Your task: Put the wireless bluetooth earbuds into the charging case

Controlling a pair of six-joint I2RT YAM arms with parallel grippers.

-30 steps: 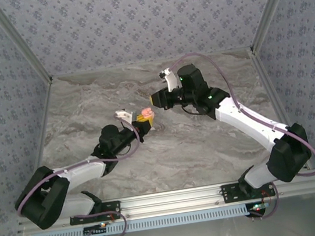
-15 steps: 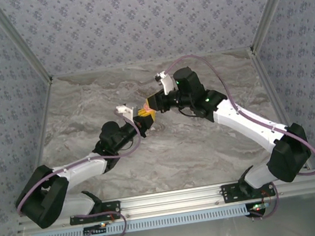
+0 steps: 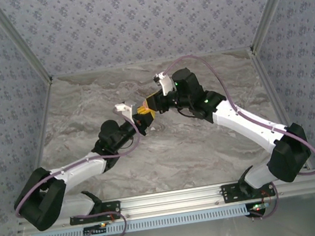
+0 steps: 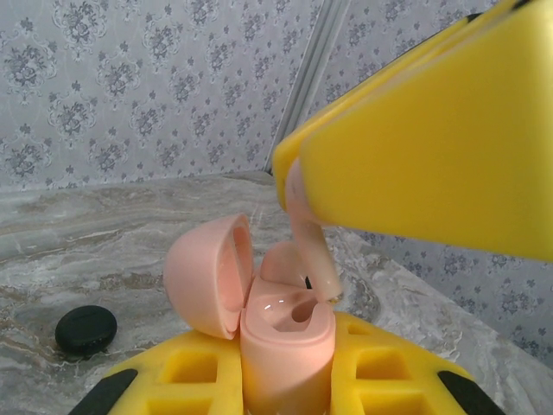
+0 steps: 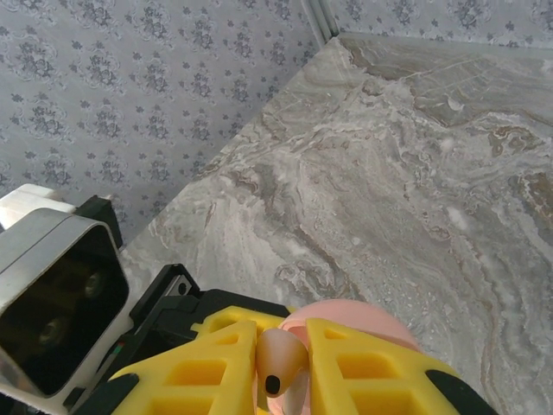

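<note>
over charging case, clamped in left gripper, right gripper pinching pink earbud has arrived from 2 o'clock; insertion judged imminent.

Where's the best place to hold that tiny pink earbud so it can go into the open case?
Probably by its bulbous head, coming from above. The pink earbud hangs stem-down over the open charging case, so pinching the head leaves the slim stem free to slide into the socket.

Two pale pink earbuds, one open pink charging case, one black round disc, two robot arms.
</note>
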